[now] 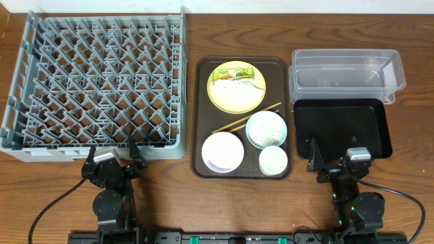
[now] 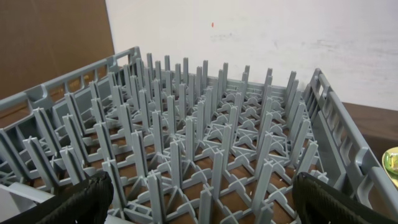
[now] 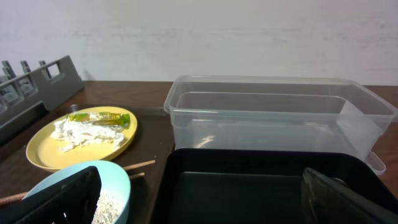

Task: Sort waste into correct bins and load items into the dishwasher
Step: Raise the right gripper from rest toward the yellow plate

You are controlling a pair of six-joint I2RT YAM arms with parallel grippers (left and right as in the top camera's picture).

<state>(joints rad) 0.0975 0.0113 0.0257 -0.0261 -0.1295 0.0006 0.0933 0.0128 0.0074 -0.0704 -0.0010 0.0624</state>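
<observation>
Raised above the table, left pincer (image 1: 113,156) and right pincer (image 1: 336,163) sat spread apart.
Ahead between them: one plate (image 1: 237,86), two bowls (image 1: 266,129), one cup (image 1: 273,160).

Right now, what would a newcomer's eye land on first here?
The big grey dish rack, empty, fills the left. At centre, a brown serving tray carries the yellow plate with tissue and wrapper. The clear tub and black tray sit right.

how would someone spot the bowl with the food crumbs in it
Find the brown serving tray in the table's middle, between the grey dish rack and the black tray. The light blue bowl sits at its right edge, beside the chopsticks. Unlike the white bowl and pale cup nearby, it holds beige crumbs.
</observation>
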